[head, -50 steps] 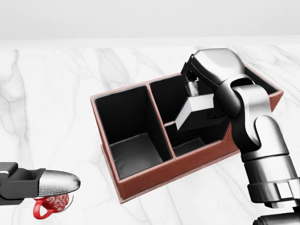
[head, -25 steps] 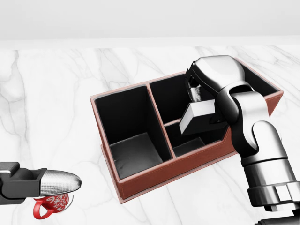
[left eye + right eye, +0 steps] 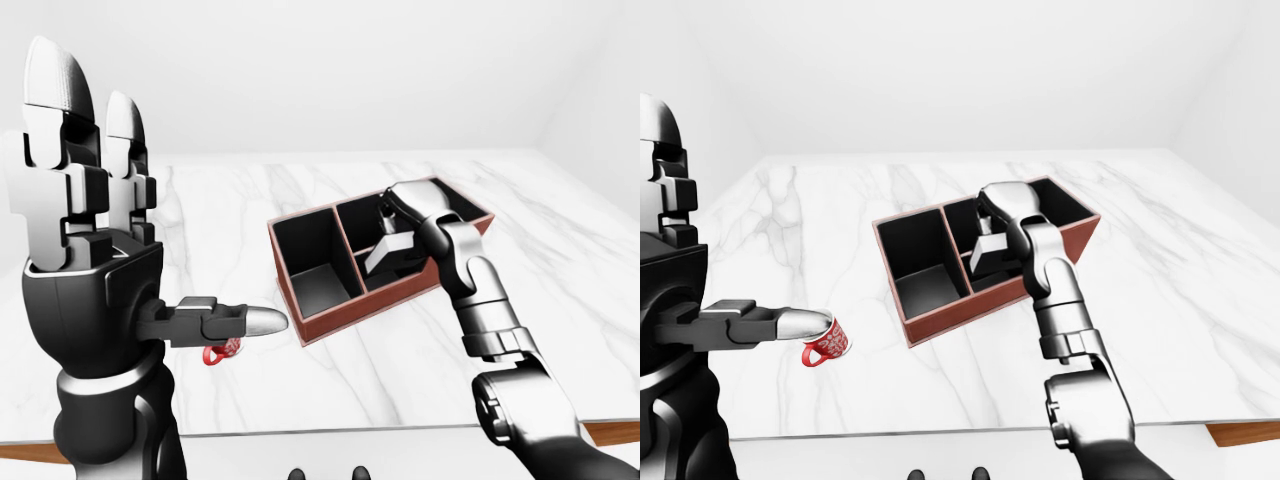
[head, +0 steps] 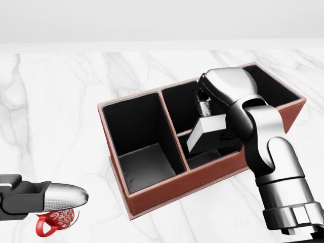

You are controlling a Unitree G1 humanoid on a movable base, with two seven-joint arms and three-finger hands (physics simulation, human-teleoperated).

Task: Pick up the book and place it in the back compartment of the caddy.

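Observation:
The caddy (image 4: 152, 195) is a red-brown box with black compartments, lying at an angle on the marble counter. My right hand (image 4: 205, 109) reaches in from the right and is shut on the grey book (image 4: 205, 132). The book hangs tilted, its lower end down inside the caddy near the divider between the upper-middle compartment and the small lower one. I cannot tell whether it touches the bottom. My left hand (image 3: 140, 240) is raised at the left of the left-eye view, fingers up and thumb out, open and holding nothing.
A small red mug (image 3: 825, 345) stands on the counter to the left of the caddy, just under my left thumb (image 4: 61, 197). The marble counter (image 3: 1160, 330) ends at its near edge along the bottom of the eye views.
My right hand has carried the book leftward and lower in the head view, deeper into the caddy. The left hand and the mug have not moved.

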